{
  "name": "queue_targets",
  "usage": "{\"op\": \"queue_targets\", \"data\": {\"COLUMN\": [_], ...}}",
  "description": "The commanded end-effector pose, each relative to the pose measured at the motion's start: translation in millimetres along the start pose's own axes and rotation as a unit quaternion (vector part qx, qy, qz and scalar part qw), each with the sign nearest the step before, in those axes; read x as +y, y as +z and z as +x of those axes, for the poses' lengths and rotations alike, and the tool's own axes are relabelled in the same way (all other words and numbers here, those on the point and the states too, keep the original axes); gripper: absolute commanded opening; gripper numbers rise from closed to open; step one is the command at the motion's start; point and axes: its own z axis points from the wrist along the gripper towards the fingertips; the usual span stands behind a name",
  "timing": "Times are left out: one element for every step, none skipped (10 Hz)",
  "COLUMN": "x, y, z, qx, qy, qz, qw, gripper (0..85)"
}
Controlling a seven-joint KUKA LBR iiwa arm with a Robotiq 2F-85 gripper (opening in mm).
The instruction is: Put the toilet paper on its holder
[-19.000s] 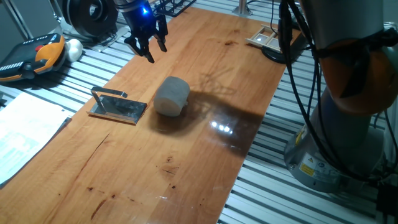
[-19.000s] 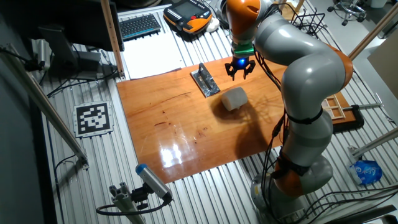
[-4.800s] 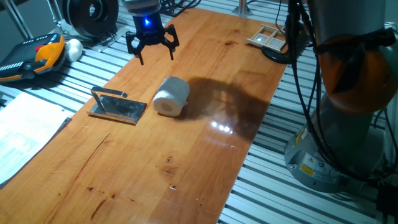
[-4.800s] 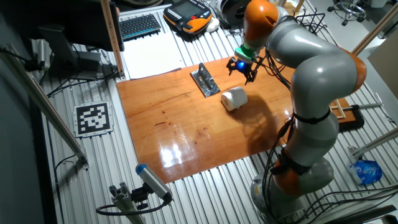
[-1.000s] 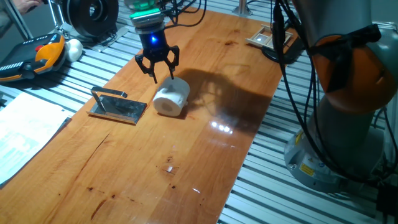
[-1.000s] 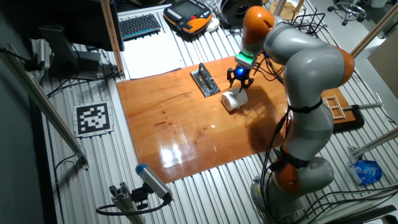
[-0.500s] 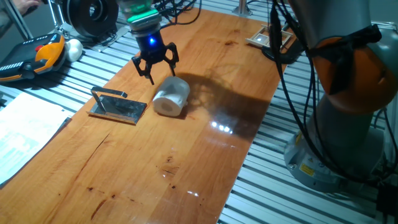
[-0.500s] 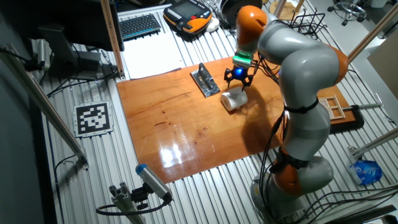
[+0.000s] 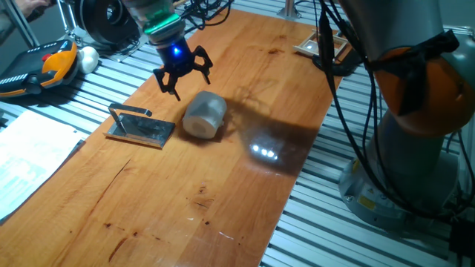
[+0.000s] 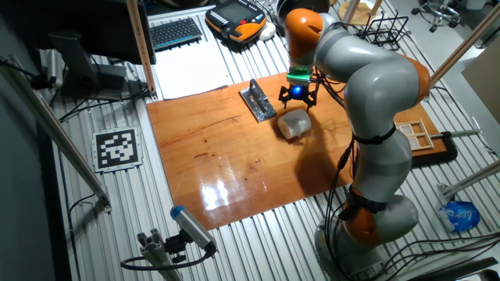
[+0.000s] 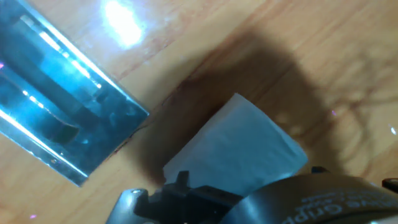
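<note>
The toilet paper [image 9: 204,115] is a fat white roll lying on its side on the wooden table; it also shows in the other fixed view [image 10: 294,123] and the hand view [image 11: 239,149]. The holder [image 9: 141,127], a shiny grey plate with a raised bar, lies flat just left of the roll, also in the other fixed view [image 10: 258,101] and the hand view [image 11: 56,118]. My gripper [image 9: 182,80] hovers just behind the roll, toward the holder side, fingers spread and empty; it also shows in the other fixed view [image 10: 297,97]. It touches neither object.
An orange teach pendant [image 9: 44,67] and a small white ball [image 9: 87,58] lie off the table's far left. A pale wooden framed tray [image 9: 319,43] sits at the far right edge. Paper sheets [image 9: 30,159] lie left. The robot base [image 9: 415,111] stands right.
My gripper has come down and turned a little. The roll and holder have not moved.
</note>
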Motion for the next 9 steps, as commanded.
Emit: {"op": "queue_targets", "data": {"x": [1.1, 1.2, 1.5, 2.4, 2.3, 3.3, 1.4, -0.1, -0.1], "y": [-1.0, -1.1, -1.8, -5.9, -4.9, -6.1, -7.2, -8.2, -7.9], "z": [0.2, 0.5, -0.5, -1.6, -2.3, -1.9, -1.4, -2.1, -2.5], "qx": [-0.004, -0.007, -0.024, -0.013, -0.010, -0.017, -0.018, -0.019, -0.019], "qy": [0.001, 0.024, 0.033, 0.053, 0.094, 0.139, 0.131, 0.078, 0.058], "qz": [0.004, 0.003, -0.009, 0.001, -0.002, -0.007, -0.005, -0.002, 0.001], "qw": [1.0000, 0.9997, 0.9991, 0.9985, 0.9955, 0.9901, 0.9912, 0.9968, 0.9981], "gripper": [85.0, 85.0, 85.0, 68.0, 68.0, 68.0, 68.0, 68.0, 68.0]}}
